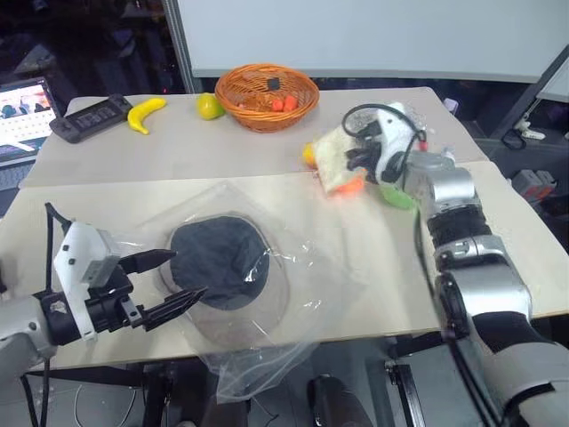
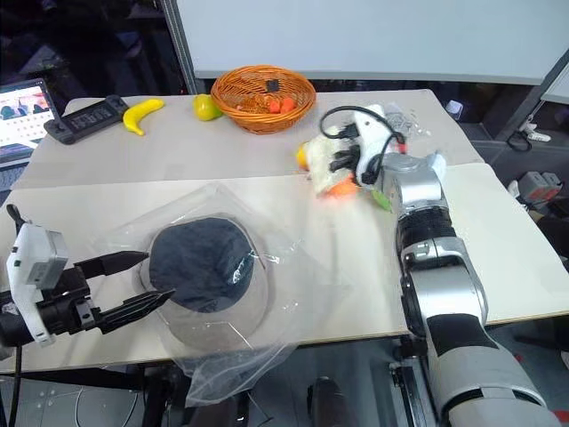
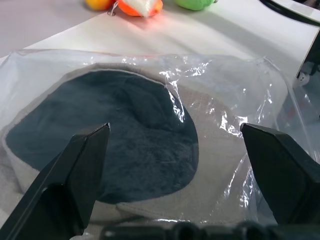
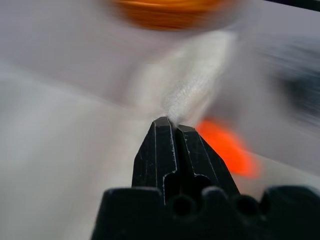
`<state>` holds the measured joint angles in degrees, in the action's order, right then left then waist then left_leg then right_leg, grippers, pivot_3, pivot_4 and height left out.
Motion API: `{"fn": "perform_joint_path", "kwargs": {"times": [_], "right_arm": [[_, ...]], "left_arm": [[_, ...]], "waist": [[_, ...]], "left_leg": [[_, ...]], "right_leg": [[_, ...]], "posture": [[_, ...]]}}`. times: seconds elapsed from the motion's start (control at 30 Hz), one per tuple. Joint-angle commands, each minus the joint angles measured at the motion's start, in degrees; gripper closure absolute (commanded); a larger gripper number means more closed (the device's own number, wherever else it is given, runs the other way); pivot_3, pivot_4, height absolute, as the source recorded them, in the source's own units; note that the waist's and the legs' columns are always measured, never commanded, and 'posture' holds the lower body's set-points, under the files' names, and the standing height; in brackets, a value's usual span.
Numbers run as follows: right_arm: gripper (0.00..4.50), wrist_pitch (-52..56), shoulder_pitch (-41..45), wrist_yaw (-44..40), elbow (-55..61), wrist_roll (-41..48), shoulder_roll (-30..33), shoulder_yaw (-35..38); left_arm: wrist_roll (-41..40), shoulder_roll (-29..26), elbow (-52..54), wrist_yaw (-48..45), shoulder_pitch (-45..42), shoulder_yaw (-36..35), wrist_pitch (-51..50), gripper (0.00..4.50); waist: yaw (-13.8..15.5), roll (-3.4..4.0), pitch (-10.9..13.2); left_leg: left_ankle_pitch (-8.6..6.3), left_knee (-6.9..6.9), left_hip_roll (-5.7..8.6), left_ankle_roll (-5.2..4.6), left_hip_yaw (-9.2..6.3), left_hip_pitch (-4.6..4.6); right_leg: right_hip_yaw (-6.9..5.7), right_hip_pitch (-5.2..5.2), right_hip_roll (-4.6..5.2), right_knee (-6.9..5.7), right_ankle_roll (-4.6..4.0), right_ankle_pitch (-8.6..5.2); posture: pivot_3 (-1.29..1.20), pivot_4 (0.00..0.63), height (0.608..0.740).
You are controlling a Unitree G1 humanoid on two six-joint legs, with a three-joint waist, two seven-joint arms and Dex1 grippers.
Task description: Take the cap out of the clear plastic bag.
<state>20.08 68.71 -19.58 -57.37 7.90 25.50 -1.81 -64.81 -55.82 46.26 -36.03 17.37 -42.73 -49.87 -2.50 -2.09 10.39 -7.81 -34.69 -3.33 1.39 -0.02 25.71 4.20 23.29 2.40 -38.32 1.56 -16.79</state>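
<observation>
The cap [image 1: 220,262] lies inside the clear plastic bag [image 1: 302,289] on the near table, dark underside up, with a tan edge [image 3: 220,170] showing through the plastic. The bag's loose end hangs over the table's front edge. My left gripper [image 1: 188,273] is open at the cap's left side, its two black fingers [image 3: 75,175] spread wide and pointing at the bag, with nothing between them. My right gripper [image 4: 169,124] is shut on a white mesh packet, raised at the back right.
A wicker basket [image 1: 267,96] with small items stands at the back centre. Beside it lie a yellow-green fruit [image 1: 210,106], a banana [image 1: 145,114] and a black device [image 1: 92,116]. A laptop [image 1: 22,111] sits far left. Orange and green toys lie under the packet.
</observation>
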Motion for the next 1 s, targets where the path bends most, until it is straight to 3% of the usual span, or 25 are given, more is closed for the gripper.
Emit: {"fn": "perform_joint_path", "kwargs": {"times": [0.03,0.07,0.17,0.5,0.6,0.77,1.0], "right_arm": [[4.42,-5.81,1.26,3.47,-5.97,-3.1,1.0,1.16],[4.42,-6.06,1.4,3.78,-7.18,-2.61,0.78,2.25],[3.65,-7.8,1.7,4.64,-9.0,-3.11,1.24,3.46],[0.15,-11.11,3.81,4.08,-7.67,-4.15,3.51,6.17],[0.07,-10.82,4.76,2.24,-6.88,-3.86,4.22,6.68],[0.07,-6.17,3.07,-20.54,3.28,-2.59,7.08,2.76],[0.07,11.68,-10.51,-50.16,38.42,13.41,18.77,4.06]], "left_arm": [[0.58,0.64,1.51,-0.11,0.63,-1.16,1.47,0.0],[0.48,0.72,1.67,-0.11,0.78,-1.24,1.5,0.0],[0.77,0.77,1.73,-0.44,1.07,-1.33,1.58,0.0],[1.12,0.39,1.01,-0.97,0.32,-0.25,1.66,0.0],[1.34,0.47,0.84,-1.2,0.28,-0.1,1.71,0.0],[-0.8,2.78,-0.55,0.65,0.87,-1.62,1.18,0.0],[-4.36,10.57,-5.45,3.8,7.98,-9.75,0.98,0.0]], "waist": [[-0.13,0.02,0.01],[-0.28,0.03,0.02],[-1.07,0.07,0.04],[-1.48,0.08,0.05],[-1.48,0.12,0.07],[-1.62,0.17,0.1],[-0.62,0.22,0.14]], "left_leg": [[0.0,0.0,0.0,0.0,0.0,0.0],[0.0,0.0,0.0,0.0,0.0,0.01],[0.0,-0.03,-0.01,0.0,0.0,-0.04],[0.01,-0.08,0.0,0.0,0.0,-0.2],[0.01,-0.09,0.01,0.0,0.0,-0.19],[0.01,-0.06,0.0,0.0,0.01,-0.2],[0.0,-0.07,-0.04,0.0,0.0,-0.17]], "right_leg": [[0.0,-0.01,0.0,0.03,0.0,0.0],[0.01,-0.01,0.01,0.03,0.02,0.01],[0.02,-0.03,0.0,-0.03,0.03,0.04],[0.03,-0.14,0.0,-0.15,0.04,0.03],[0.04,-0.15,0.01,-0.15,0.04,0.03],[0.05,-0.13,0.0,-0.15,0.04,0.03],[0.0,-0.13,0.02,-0.14,0.05,0.01]], "posture": [[0.0,0.15,0.74],[0.0,0.15,0.74],[0.0,0.15,0.74],[0.0,0.15,0.74],[0.0,0.15,0.74],[0.0,0.15,0.74],[0.0,0.15,0.74]]}}
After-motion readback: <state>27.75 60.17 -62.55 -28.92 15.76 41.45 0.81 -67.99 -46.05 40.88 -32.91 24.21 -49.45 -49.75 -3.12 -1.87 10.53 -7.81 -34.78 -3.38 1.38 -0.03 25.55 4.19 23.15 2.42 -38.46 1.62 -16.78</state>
